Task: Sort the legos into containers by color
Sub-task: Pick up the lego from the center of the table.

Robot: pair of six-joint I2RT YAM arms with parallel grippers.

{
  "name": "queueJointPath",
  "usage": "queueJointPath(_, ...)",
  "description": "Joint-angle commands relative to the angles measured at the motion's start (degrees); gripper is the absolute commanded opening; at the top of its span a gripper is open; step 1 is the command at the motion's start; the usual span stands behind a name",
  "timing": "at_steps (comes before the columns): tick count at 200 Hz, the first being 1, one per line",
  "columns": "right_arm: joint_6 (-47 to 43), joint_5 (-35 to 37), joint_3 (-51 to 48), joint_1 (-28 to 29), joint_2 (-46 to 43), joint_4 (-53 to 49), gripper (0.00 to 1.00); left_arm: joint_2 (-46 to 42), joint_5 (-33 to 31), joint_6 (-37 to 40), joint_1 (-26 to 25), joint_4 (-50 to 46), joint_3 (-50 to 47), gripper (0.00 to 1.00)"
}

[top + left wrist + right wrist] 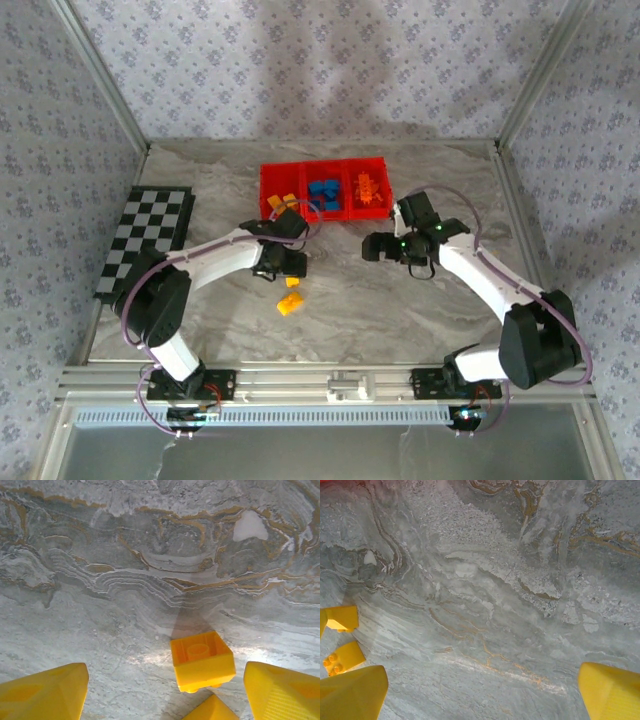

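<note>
– Legos (289,303) not yet sorted: where are they found?

– Two yellow ones are seen lying on the counter (420,320), in front of the containers (272,178) and apart from them. The rest are already held in the three red compartments: yellow at the left, blue in the middle, orange at the right.

– Which hand is better placed?

– The left hand (165,700) is judged nearer, as it is hung just over the pair. The right hand (480,700) is placed off to the side, its fingers spread wide with nothing between them. In its wrist view the two bricks are seen out at the left edge, beyond its span.

– And the left hand's state?

– Its fingers (282,692) are spread and nothing is pinched. One yellow brick (202,661) is framed between them, just ahead of the fingertip line and closer to the finger at the right of that view. No contact is seen. A corner of the second brick (212,711) is caught at the bottom edge, just beside the first.

– How is the brick laid?

– Flat on the counter. It looks nearly square, so no long axis needs to be favoured, but its sides are turned slightly off the line between the fingers. A small shift toward it and a slight twist would probably be called for before the fingers are brought together, lest the neighbour be nudged or pinched along with it.
</note>
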Motion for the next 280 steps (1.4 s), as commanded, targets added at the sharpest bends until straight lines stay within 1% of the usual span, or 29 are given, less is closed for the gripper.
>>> queueJointPath(1,-0.72,1.13,-0.58,0.18,-1.52,-0.70,1.00,1.02,1.32,-2.08,-0.49,0.83,0.23,0.79)
queueJointPath(34,-0.71,1.48,-0.53,0.22,-1.98,-0.87,1.00,3.07,2.37,-2.61,-0.91,2.40,0.57,0.72)
queueJointPath(63,-0.84,1.78,-0.43,0.22,-2.08,-1.09,1.00,4.51,2.58,-2.93,-1.19,2.90,1.22,0.71)
queueJointPath(81,-0.91,1.95,-0.29,0.17,-1.99,-1.16,1.00,5.69,2.88,-3.28,-1.20,3.39,1.54,0.67)
queueJointPath(112,-0.89,2.04,-0.21,0.13,-1.78,-1.10,1.00,7.46,3.47,-3.82,-1.20,4.40,1.51,0.59)
queueJointPath(140,-0.97,2.21,-0.16,-0.05,-1.65,-1.23,1.00,8.51,3.41,-4.24,-1.20,4.82,1.33,0.49)
queueJointPath(199,-1.13,2.40,-0.18,-0.51,-1.45,-1.42,1.00,7.89,3.12,-3.49,-0.69,4.43,2.69,0.34)
queueJointPath(219,-1.20,2.55,0.01,-0.72,-1.40,-1.53,1.00,6.90,2.97,-2.05,0.57,2.84,4.92,0.33)
queueJointPath(239,-1.48,2.80,0.26,-0.90,-1.21,-1.79,0.99,5.84,2.55,0.35,3.07,1.08,8.64,0.33)
queueJointPath(280,-1.72,2.83,0.86,-1.21,-1.69,-3.06,1.00,7.38,0.44,5.59,9.60,-1.54,21.34,0.33)
